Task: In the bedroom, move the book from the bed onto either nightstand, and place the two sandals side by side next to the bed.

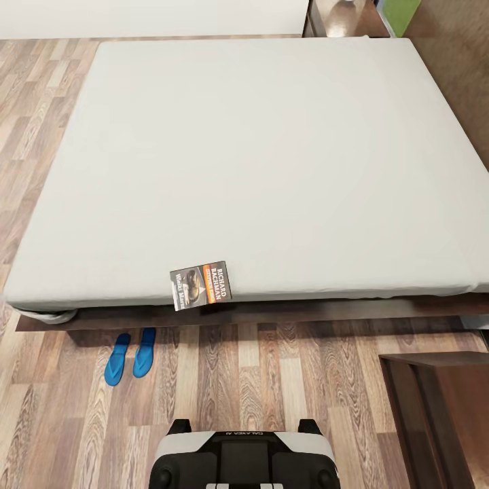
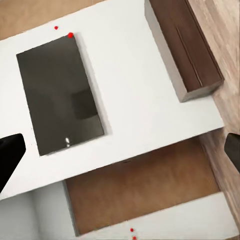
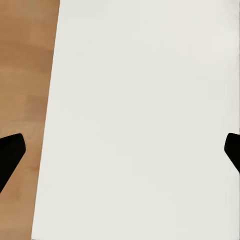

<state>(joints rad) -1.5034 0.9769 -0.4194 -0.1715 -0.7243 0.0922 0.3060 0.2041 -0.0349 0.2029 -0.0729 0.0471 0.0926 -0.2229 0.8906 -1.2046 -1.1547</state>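
The book (image 1: 200, 285), dark grey with an orange band, lies on the near edge of the bed's pale mattress (image 1: 258, 156) and slightly overhangs it. The two blue sandals (image 1: 117, 358) (image 1: 144, 352) lie side by side on the plank floor, just in front of the bed's dark frame (image 1: 285, 314), left of the book. A nightstand (image 1: 337, 18) with a glossy top stands at the bed's far right corner. My left gripper (image 2: 120, 155) is open, facing a white wall with a dark panel. Open too, my right gripper (image 3: 120, 155) faces a white surface.
A dark brown wooden cabinet (image 1: 435, 407) stands on the floor at the near right. My base (image 1: 243, 458) sits at the bottom centre, facing the bed. In the left wrist view a long dark wooden cabinet (image 2: 182, 47) runs along the wall.
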